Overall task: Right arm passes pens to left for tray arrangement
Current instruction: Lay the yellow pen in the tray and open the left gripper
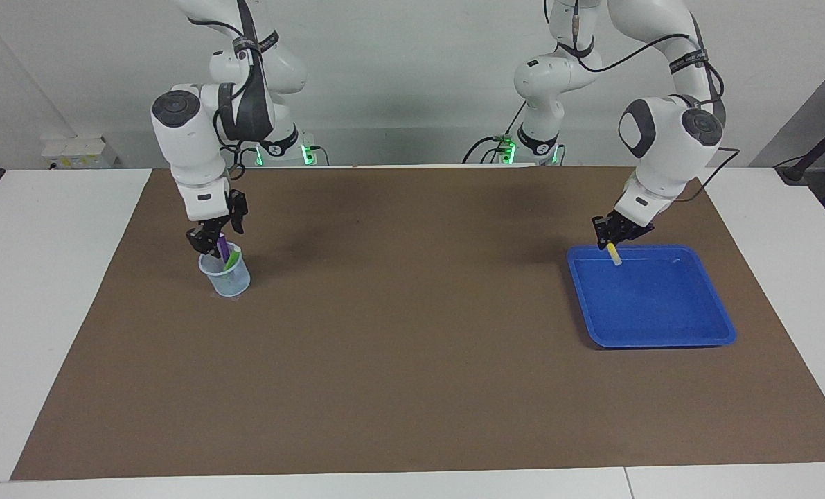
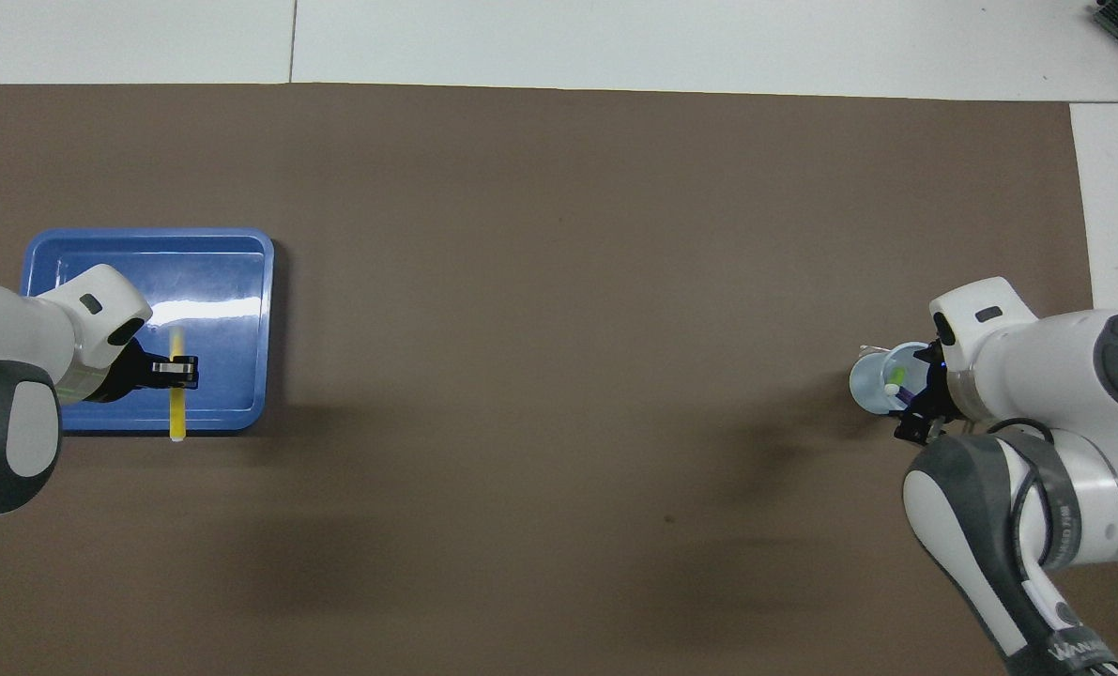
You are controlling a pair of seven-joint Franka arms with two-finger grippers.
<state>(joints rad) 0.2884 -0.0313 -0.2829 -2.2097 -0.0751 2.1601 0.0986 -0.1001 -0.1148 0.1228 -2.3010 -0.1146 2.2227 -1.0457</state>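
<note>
At right of the facing view, the left gripper [image 1: 609,242] clamps the yellow pen [image 1: 614,254] low over the tray [image 1: 661,326], unreleased. At left, the right gripper [image 1: 211,239], fingers seemingly parted, reaches the purple pen [image 1: 222,245] and green pen [image 1: 231,258] in the cup [image 1: 226,277].

I find no text, label, brand or number that I can read on anything here; the faint lettering on my right arm [image 2: 1070,648] is too small to make out.
</note>
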